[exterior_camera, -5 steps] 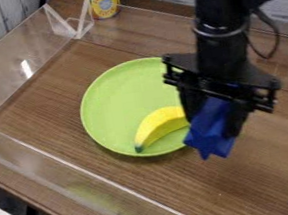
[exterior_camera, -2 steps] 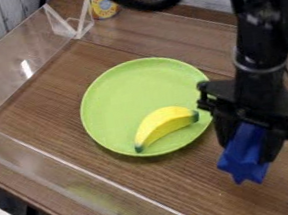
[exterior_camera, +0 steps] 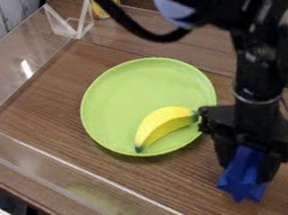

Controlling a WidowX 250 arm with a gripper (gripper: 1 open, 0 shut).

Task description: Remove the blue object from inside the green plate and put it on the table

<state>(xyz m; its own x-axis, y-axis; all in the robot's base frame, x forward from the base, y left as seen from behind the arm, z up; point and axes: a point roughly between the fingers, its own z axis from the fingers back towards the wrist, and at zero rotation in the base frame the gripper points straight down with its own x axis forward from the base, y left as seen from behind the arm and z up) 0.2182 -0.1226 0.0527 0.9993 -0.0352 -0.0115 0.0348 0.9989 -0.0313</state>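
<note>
Hand (exterior_camera: 255,159) pointed straight down, jaws clamped on the blue object (exterior_camera: 250,175). The block hung from the jaws, lower end at or just above the desk (exterior_camera: 57,142); contact couldn't be confirmed from this view. The top of the block was hidden between the black fingers, and only the lower part showed below them.

Relative to the green plate (exterior_camera: 125,97): blue object was fully outside it, just beside the rim on the near-right side, over bare wood. Hand sat directly above the block, its left corner overlapping the rim in this view. Arm rose from there toward the upper right and covered the desk behind the plate's right edge.

Banana (exterior_camera: 163,126) lay inside the plate in its near-right part, yellow, curved, one end near the rim closest to the hand. It was not touching the hand or the block.

Clear acrylic wall (exterior_camera: 17,147) ran along the desk edge left of the plate. Yellow-labelled can (exterior_camera: 102,0) stood beyond the plate at the far edge, partly hidden by the arm.
</note>
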